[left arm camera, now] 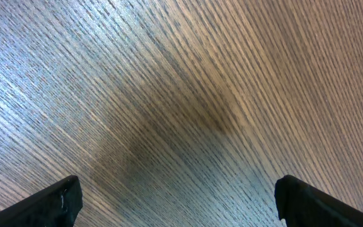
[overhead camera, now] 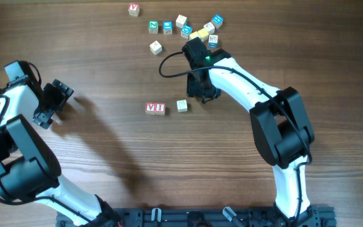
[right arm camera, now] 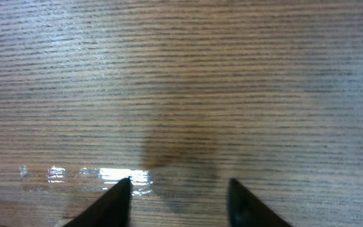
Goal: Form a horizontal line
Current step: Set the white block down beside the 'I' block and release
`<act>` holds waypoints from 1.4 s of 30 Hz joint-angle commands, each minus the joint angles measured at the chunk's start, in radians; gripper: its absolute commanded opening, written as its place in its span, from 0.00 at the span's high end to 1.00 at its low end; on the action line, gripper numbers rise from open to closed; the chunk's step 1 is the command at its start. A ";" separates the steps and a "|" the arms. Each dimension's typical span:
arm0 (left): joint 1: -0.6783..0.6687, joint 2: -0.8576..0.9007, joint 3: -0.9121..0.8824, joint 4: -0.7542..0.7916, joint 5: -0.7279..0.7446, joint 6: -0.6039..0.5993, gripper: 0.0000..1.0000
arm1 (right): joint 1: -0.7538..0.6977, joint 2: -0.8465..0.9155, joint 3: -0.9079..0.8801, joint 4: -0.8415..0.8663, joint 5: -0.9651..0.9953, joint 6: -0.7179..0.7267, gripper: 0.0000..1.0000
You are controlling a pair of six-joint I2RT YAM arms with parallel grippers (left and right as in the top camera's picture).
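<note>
1. My right gripper (right arm camera: pixel 176 189) has its fingers parted and grasps nothing; only bare table (right arm camera: pixel 181 75) shows between them. It hangs just right of the row (overhead camera: pixel 159 108).
2. My left gripper (left arm camera: pixel 175 202) is spread wide and empty, well to the left of the row.
3. The row itself has two red-lettered cubes touching, and a pale cube (overhead camera: pixel 182 105) near their right end, apart from them.
4. A cluster of loose cubes (overhead camera: pixel 200 31) lies beyond the row, slightly to the right.
5. A lone red-lettered cube (overhead camera: pixel 133 9) lies farthest beyond the row.

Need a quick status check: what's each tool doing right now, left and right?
Left tool: open, holding nothing.
Right tool: open, holding nothing.
</note>
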 commanded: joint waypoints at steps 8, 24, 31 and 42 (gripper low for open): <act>0.003 0.012 -0.002 0.000 0.004 -0.009 0.00 | -0.004 0.013 -0.001 -0.022 0.012 -0.002 0.96; 0.002 0.012 -0.002 0.000 0.004 -0.009 0.00 | 0.026 0.013 -0.001 -0.037 -0.210 -0.002 0.95; 0.003 0.012 -0.002 0.000 0.004 -0.009 0.00 | 0.050 0.013 -0.001 -0.037 -0.210 -0.001 0.96; 0.003 0.012 -0.002 0.000 0.004 -0.009 0.00 | 0.050 0.013 -0.001 -0.037 -0.162 0.000 0.96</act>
